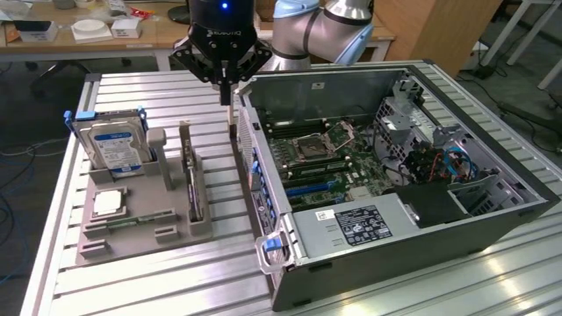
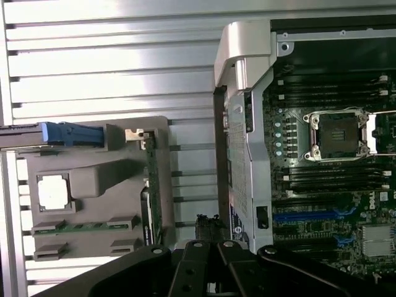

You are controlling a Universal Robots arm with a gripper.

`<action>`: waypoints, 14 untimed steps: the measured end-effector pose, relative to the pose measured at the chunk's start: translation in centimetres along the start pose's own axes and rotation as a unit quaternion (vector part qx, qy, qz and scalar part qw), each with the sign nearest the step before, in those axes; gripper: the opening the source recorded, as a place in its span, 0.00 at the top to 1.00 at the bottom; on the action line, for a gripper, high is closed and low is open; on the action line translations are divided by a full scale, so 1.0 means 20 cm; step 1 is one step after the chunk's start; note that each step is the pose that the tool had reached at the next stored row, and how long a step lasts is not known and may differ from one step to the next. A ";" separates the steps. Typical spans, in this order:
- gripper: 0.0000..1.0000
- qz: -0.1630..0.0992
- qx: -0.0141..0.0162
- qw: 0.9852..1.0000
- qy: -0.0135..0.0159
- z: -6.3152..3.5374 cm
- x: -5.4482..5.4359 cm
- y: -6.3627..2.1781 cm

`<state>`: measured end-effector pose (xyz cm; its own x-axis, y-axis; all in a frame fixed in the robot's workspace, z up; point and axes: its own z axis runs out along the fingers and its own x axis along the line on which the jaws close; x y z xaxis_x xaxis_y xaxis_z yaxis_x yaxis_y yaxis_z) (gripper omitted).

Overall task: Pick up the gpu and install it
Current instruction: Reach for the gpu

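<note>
The black two-finger gripper (image 1: 226,99) is seen with its fingers pressed together and nothing clamped between them. It hangs over the ribbed aluminium table (image 1: 158,289), in the gap between the grey moulded parts tray (image 1: 131,245) and the open black tower case (image 1: 505,220).

The gpu (image 1: 192,181), a thin flat black-faced rectangular card, is parked in the tray. It stands on its long edge in a slot on the side nearest the case, so nothing has been picked up yet. In the wrist view it is seen edge-on (image 2: 151,185), just a narrow strip. The pale bit at the end nearer the gripper may be the metal bracket, but that can't be called for sure.

As for handling, the card is probably light and stiff, but not something to be squeezed hard (bare circuit board, small parts on the faces). The free top edge looks like the sensible place for a pinch, across the thin dimension and roughly mid-length so the card doesn't swing. The contact edge down in the slot is best left untouched.

Also in the tray is a silver hard drive with a blue label (image 1: 112,141), well apart from the card. Blue expansion slots (image 1: 307,189) can be made out on the green motherboard (image 1: 351,155) inside the case.
</note>
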<state>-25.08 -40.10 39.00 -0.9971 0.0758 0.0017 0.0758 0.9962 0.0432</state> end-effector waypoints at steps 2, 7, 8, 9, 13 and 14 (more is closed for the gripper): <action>0.90 0.000 0.000 1.000 0.000 0.000 0.01 -0.001; 0.90 0.000 0.000 1.000 0.002 0.001 0.05 -0.004; 0.90 0.000 0.000 1.000 0.002 0.002 0.05 -0.005; 0.90 0.000 0.000 1.000 0.002 0.002 0.06 -0.006; 0.90 0.000 0.000 1.000 0.003 0.002 0.08 -0.008; 0.90 0.000 0.000 1.000 0.003 0.003 0.09 -0.009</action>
<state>-26.82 -40.15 38.94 -0.9971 0.0761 0.0081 0.0764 0.9962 0.0427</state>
